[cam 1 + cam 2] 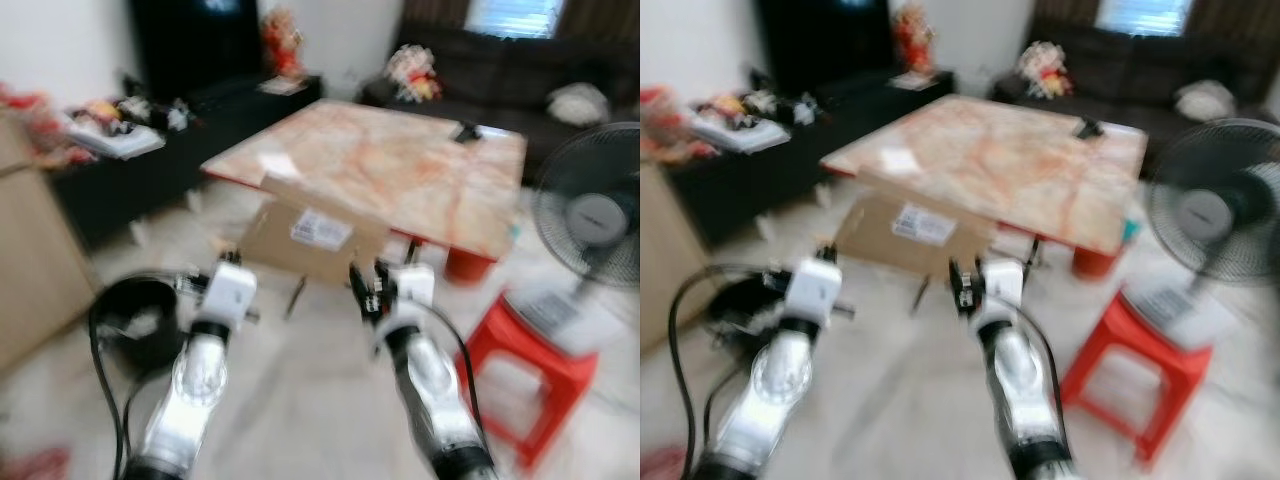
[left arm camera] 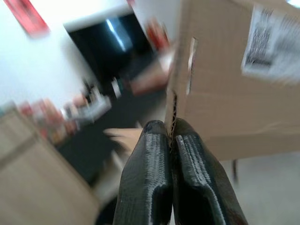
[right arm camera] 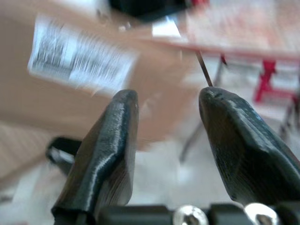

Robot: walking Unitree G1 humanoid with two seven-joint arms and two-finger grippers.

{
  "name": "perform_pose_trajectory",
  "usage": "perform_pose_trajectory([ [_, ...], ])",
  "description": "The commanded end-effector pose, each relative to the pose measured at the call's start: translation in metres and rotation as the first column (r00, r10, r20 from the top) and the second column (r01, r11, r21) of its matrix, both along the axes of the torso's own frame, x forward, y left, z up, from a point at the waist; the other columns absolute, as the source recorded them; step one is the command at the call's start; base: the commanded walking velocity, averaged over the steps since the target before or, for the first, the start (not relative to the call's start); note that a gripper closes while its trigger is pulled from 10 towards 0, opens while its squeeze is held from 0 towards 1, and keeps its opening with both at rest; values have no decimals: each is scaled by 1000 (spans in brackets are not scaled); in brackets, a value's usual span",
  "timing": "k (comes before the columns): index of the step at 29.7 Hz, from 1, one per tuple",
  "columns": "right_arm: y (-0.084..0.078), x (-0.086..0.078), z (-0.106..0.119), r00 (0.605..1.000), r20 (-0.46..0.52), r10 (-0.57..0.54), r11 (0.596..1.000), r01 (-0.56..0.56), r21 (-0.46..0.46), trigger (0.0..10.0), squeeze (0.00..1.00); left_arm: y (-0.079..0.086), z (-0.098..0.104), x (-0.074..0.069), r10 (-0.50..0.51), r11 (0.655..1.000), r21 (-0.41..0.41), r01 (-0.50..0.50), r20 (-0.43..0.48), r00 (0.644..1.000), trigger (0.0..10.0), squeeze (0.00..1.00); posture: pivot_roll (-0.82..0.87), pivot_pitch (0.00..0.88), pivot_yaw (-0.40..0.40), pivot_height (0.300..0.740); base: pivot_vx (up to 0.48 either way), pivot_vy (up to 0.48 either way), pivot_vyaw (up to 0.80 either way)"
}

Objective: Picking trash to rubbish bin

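Blurred head views, so the robot is probably walking. The left tool [image 2: 171, 136] is riding with its fingers pressed together on a cardboard edge; the right tool [image 3: 168, 117] is hanging spread and carrying nothing. The black rubbish bin [image 1: 140, 320] is sitting on the floor at nine o'clock of the left arm. A cardboard box [image 1: 310, 240] is held up in front of the marble table [image 1: 400, 170] at twelve o'clock. The box is already picked; the rest of the job looks ahead.

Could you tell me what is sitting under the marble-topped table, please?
A cardboard box with a white label is held up in front of the near edge of the table. An orange-red object shows further back; the tabletop hides the rest.
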State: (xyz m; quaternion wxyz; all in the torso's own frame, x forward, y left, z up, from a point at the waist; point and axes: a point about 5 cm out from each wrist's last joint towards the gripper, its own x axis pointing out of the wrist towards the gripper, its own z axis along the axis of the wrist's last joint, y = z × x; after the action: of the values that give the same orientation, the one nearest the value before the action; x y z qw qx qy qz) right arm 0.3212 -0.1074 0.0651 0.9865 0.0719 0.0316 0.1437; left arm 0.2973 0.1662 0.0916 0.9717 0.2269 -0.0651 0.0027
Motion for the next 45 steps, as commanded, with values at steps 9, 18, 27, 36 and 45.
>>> perform_pose_trajectory([
  [9,-43,-28,-59,952,-285,-111,992,91,-85,10000,0,35,-57,-19,98,994,-17,-106,-256,962,10000,0,6,60,-46,740,0,0,0],
  [18,-55,-74,-108,837,-526,-149,985,76,-157,10000,0,62,-122,-67,227,955,-30,-295,-566,792,10000,0,6,57,-42,740,0,0,0],
  [27,-60,-97,-125,767,-616,-179,978,73,-193,10000,0,73,-150,-103,293,907,-14,-421,-696,656,10000,0,9,60,-45,740,0,0,0],
  [36,-57,-105,-131,741,-648,-173,977,46,-208,10000,0,69,-158,-112,288,901,-13,-433,-730,620,10000,0,7,58,-49,740,0,0,0],
  [45,-55,-109,-134,731,-661,-169,976,33,-214,10000,0,70,-159,-114,293,898,-6,-440,-738,608,10000,0,7,54,-49,740,0,0,0],
])
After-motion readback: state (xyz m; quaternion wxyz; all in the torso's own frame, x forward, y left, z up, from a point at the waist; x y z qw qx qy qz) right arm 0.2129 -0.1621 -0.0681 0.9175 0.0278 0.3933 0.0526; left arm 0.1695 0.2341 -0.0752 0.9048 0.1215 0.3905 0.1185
